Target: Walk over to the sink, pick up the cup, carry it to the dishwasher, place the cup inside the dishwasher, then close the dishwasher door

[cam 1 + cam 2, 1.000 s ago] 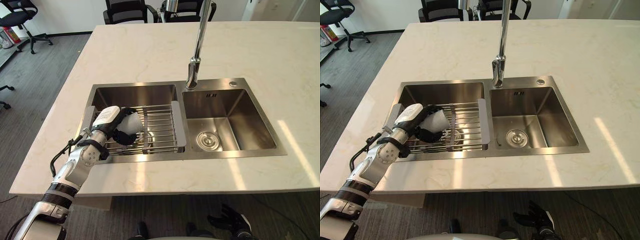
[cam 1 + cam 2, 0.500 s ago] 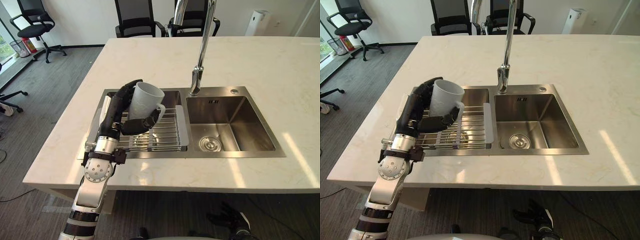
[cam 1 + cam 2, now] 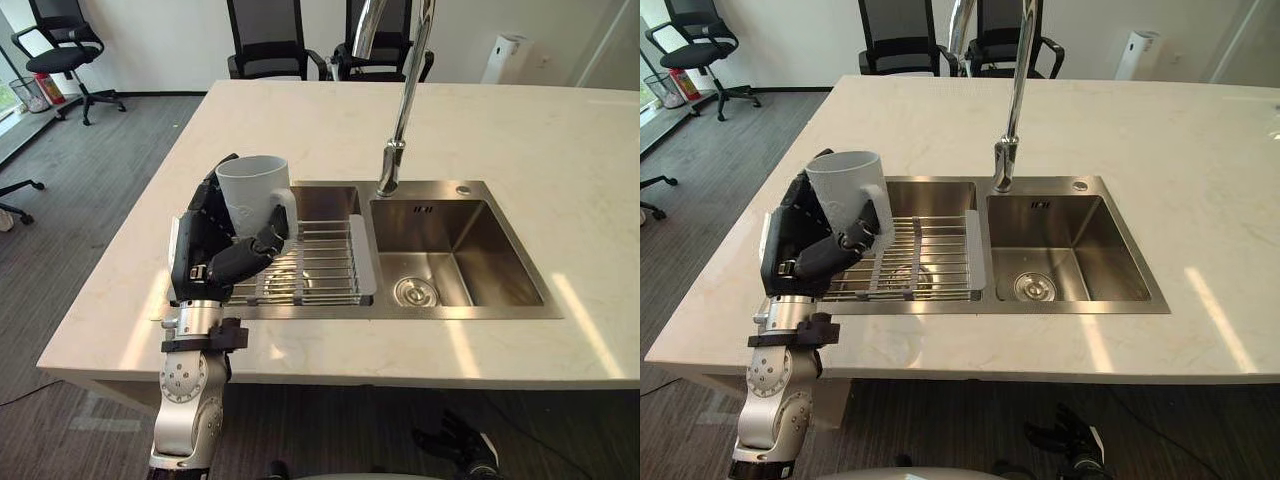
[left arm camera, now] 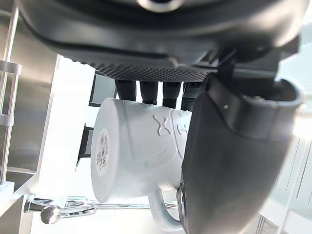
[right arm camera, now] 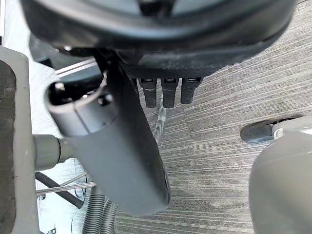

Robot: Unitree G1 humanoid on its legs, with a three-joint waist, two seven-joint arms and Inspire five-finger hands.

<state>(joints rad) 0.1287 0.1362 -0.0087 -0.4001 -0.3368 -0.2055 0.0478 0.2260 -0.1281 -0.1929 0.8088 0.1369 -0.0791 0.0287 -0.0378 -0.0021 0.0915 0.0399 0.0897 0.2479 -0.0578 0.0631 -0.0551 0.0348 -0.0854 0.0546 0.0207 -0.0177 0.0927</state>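
Cup (image 3: 254, 195) is up off the rack (image 3: 325, 262) now, turned upright over the left side of the sink (image 3: 455, 312); left hand (image 3: 212, 252) has fingers and thumb wrapped round it; right hand (image 3: 458, 441) hangs loose down by the floor (image 3: 90, 160); pickup looks done, the walk to the dishwasher comes next.

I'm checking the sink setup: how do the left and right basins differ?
The left basin has a wire rack across it; the right basin has none. The right basin's drain shows plainly; the left basin's floor lies under the rack. Both are steel.
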